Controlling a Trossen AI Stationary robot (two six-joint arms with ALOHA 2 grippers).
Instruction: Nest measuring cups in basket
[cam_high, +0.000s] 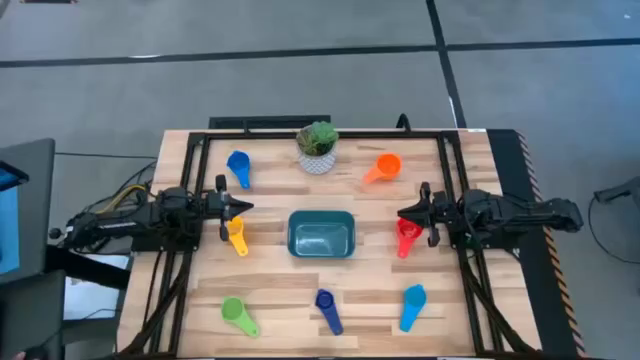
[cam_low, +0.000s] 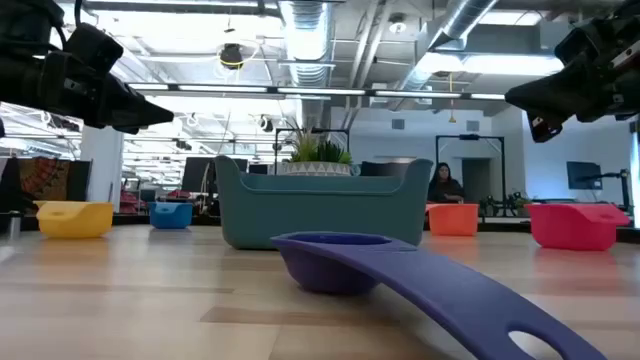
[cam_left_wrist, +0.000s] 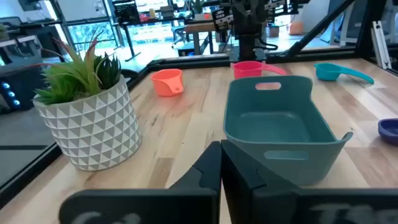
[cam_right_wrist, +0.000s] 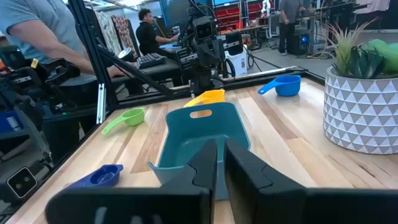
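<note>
The dark teal basket (cam_high: 321, 236) stands on its base at the table's middle. Several cups lie around it, each resting on the wood: blue (cam_high: 238, 165), orange (cam_high: 383, 167), yellow (cam_high: 236, 236), red (cam_high: 406, 237), green (cam_high: 238, 315), dark blue (cam_high: 326, 308) and light blue (cam_high: 412, 305). My left gripper (cam_high: 245, 208) hovers shut left of the basket, just beyond the yellow cup. My right gripper (cam_high: 402, 213) hovers slightly open right of the basket, just beyond the red cup. Both stand above the table and point at the basket (cam_left_wrist: 273, 124) (cam_right_wrist: 199, 134).
A white patterned pot with a green plant (cam_high: 317, 148) stands at the far edge, behind the basket. A dark metal frame (cam_high: 200, 140) borders the table's left, right and far sides. People sit and stand in the room beyond the table (cam_right_wrist: 37, 25).
</note>
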